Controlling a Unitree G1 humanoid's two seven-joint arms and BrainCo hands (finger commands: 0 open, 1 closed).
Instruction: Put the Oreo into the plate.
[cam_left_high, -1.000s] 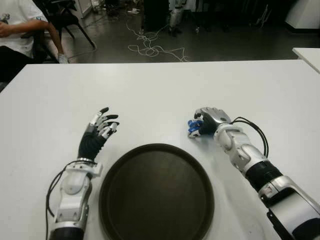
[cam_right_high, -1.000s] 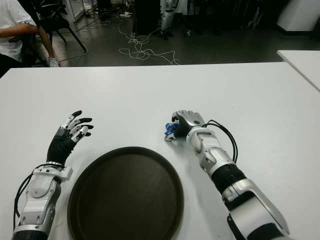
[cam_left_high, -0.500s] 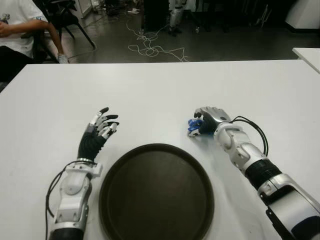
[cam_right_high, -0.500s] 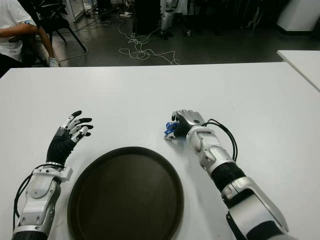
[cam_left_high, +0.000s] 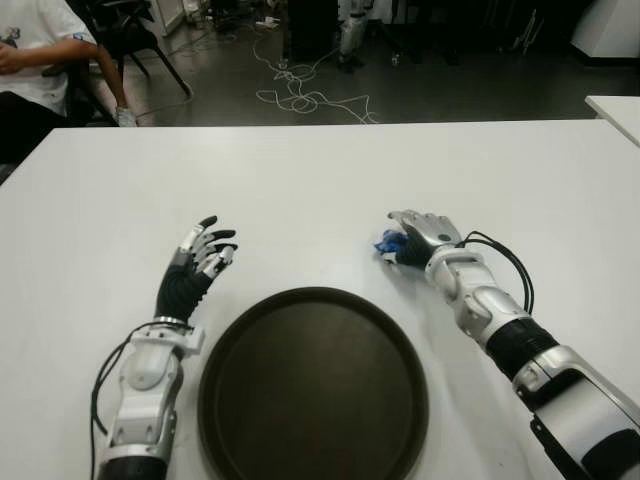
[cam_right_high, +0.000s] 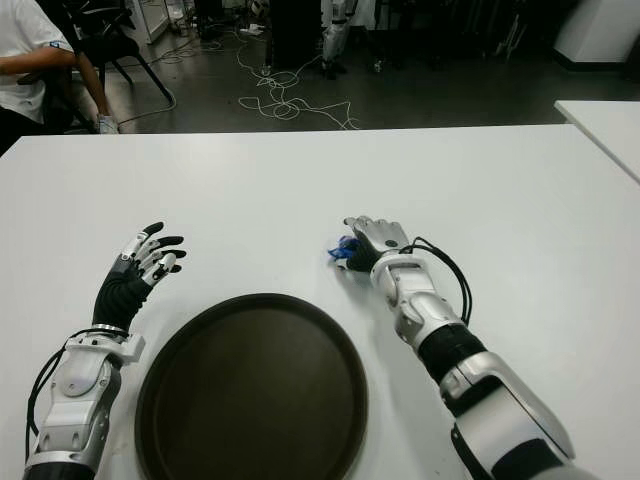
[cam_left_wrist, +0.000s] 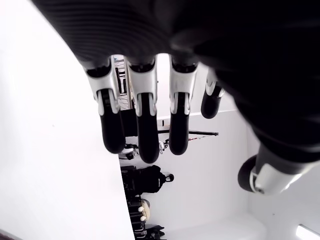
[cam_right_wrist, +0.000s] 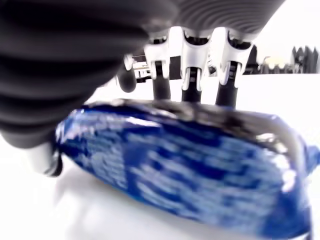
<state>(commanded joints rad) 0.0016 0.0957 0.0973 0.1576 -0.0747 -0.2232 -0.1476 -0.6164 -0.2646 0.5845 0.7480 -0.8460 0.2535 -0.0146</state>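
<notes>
The Oreo, a small blue packet (cam_left_high: 388, 242), lies on the white table (cam_left_high: 300, 180) just beyond the right rim of the round dark plate (cam_left_high: 313, 385). My right hand (cam_left_high: 415, 228) hovers over the packet with its fingers stretched out flat. In the right wrist view the packet (cam_right_wrist: 190, 170) sits on the table under the palm, and the fingers (cam_right_wrist: 192, 75) point straight past it without closing round it. My left hand (cam_left_high: 205, 250) shows left of the plate, its fingers (cam_left_wrist: 140, 125) spread and holding nothing.
A person (cam_left_high: 40, 50) sits beyond the table's far left corner. Loose cables (cam_left_high: 300, 95) lie on the floor behind the table. The corner of a second white table (cam_left_high: 615, 105) shows at the right edge.
My right hand's fingers, curled around the blue packet before, have straightened out, and the hand has shifted slightly farther away. The packet now lies flat under the palm. The left hand has not moved.
</notes>
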